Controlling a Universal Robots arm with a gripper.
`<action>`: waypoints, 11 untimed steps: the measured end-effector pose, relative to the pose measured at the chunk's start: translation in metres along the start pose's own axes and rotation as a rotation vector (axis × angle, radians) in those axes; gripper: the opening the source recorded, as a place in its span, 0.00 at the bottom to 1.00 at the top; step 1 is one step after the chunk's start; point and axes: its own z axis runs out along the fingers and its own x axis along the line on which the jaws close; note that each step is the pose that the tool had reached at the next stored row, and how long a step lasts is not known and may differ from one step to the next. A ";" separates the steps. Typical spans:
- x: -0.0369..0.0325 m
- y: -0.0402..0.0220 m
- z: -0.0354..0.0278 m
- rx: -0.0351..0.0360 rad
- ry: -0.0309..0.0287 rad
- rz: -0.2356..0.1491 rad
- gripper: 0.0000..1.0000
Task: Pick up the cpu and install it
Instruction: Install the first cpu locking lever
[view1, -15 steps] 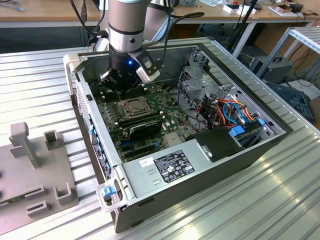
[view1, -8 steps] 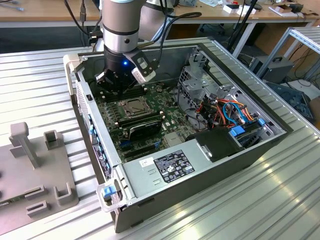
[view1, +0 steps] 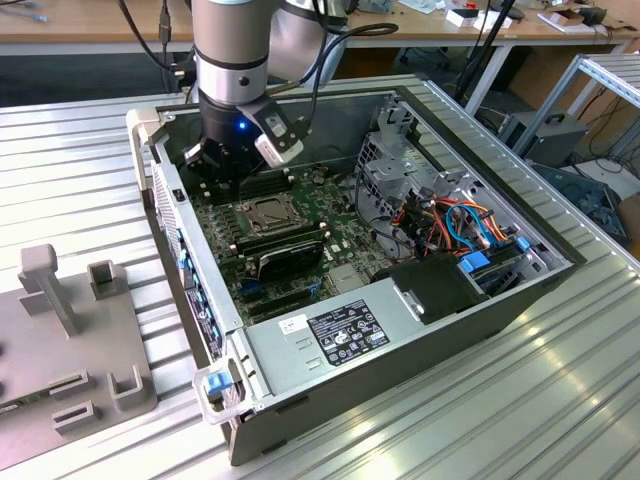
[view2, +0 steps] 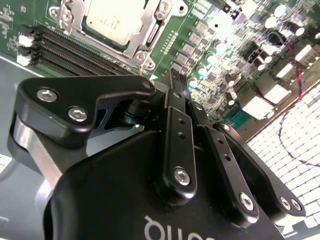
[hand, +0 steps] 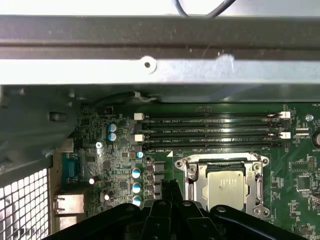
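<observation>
Currently the cpu is sitting flat inside the metal socket frame on the green motherboard, just beside the black memory slots. All of it is lying in the open PC case on the ribbed bench. The arm is hanging over the board near the socket, and in both wrist views the jaws are showing pinched together, gripping nothing, with their tips close to the frame's edge but apart from the cpu.
</observation>
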 end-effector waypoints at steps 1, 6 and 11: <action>0.0001 0.0015 0.0001 -0.0010 -0.0009 0.000 0.11; 0.0003 0.0069 0.0004 -0.0048 -0.0051 0.000 0.11; 0.0003 0.0093 0.0007 -0.0049 -0.0099 0.000 0.11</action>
